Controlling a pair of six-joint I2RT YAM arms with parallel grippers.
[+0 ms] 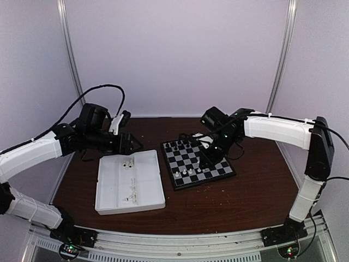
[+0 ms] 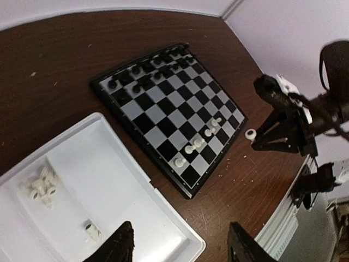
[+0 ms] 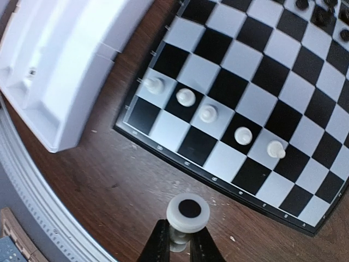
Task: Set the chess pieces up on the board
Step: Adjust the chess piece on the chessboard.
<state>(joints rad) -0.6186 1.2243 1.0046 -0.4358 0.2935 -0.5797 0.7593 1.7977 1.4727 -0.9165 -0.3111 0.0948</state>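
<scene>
Five white chessmen (image 3: 209,113), small, glossy plastic, round-headed. They stand in a diagonal line, one per square, in the second row in from one edge of the board (image 3: 229,84). Kinds not legible at this size.

One further white chessman (image 3: 188,213), clamped between the two dark fingers of the right gripper (image 3: 180,232). Only its circular base with a dark centre faces the wrist camera, so its kind is hidden. It hangs over bare table just outside the board's black rim.

Board: square, flat, smooth, chequered black and pale grey. The far side is cut off in the right wrist view, and the right arm covers part of it from above.

Black chessmen (image 2: 144,73): crowded in the two rows opposite the white ones. They are dark on dark and blurred, so the count and kinds are uncertain.

Tray (image 2: 109,174): white moulded plastic, rectangular, compartmented, raised rim, lying beside the board. It is cut off by the frame in both wrist views. It holds a loose heap of white chessmen (image 2: 42,185) and at least one more lying apart from it.

Left gripper (image 2: 182,245): jaws apart with nothing between them, over the tray. Its black ridged fingers (image 2: 121,245) are cut off at the bottom edge.

Table (image 2: 54,71): dark brown wood grain, speckled with pale crumbs.
</scene>
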